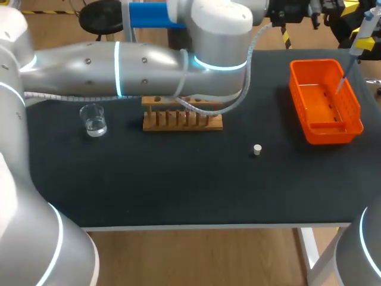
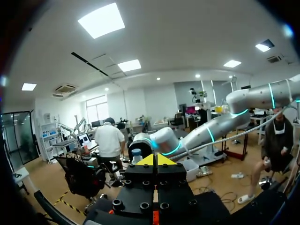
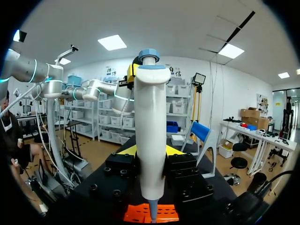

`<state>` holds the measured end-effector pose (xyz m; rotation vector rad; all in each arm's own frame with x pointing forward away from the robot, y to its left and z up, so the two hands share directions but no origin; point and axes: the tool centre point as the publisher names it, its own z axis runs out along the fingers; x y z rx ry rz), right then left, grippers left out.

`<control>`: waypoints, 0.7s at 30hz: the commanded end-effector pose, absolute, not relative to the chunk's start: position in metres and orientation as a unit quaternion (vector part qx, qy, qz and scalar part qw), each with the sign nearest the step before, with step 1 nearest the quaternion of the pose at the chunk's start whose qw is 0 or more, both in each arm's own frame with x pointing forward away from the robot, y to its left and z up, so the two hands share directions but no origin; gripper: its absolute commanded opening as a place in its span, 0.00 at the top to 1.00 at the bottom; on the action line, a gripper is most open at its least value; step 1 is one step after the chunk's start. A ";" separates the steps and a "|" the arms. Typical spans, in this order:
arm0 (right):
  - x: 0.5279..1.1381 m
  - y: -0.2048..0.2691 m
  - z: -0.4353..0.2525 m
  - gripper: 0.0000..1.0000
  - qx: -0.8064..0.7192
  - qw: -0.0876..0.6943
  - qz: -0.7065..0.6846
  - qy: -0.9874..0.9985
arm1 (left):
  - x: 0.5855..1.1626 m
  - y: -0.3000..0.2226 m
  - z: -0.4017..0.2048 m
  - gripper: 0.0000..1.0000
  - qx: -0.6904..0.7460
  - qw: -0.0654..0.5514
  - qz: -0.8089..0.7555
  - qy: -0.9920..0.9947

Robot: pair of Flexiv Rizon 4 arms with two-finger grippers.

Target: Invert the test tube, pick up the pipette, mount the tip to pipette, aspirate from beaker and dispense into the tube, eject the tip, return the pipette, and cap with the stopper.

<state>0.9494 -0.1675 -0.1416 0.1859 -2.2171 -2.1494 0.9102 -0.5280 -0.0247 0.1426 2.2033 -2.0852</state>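
Note:
My right gripper (image 3: 150,152) is shut on the white pipette (image 3: 150,108) with the blue top, yellow tips on either side of its body. In the head view the pipette (image 1: 362,37) hangs at the far right, its thin lower end over the orange basket (image 1: 351,128). The same basket (image 3: 133,214) shows under the pipette in the right wrist view. My left gripper (image 2: 155,160) is shut and empty, pointing out into the room. My left arm (image 1: 149,68) stretches across the back of the table. A glass beaker (image 1: 93,121) with clear liquid stands at the left. The small white stopper (image 1: 257,149) lies mid-table. No test tube shows.
A wooden tube rack (image 1: 181,121) stands behind the middle, its back part hidden under my left arm. The black table top (image 1: 178,185) reaches to the front edge.

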 end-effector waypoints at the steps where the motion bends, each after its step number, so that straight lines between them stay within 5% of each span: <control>1: 0.949 -0.168 -0.141 1.00 0.060 0.024 -0.694 -0.717 | 0.917 -0.549 -0.031 1.00 0.047 0.051 -0.695 0.716; 21: 0.949 -0.168 -0.141 1.00 0.060 0.024 -0.694 -0.717 | 0.935 -0.573 -0.035 1.00 0.052 0.039 -0.688 0.723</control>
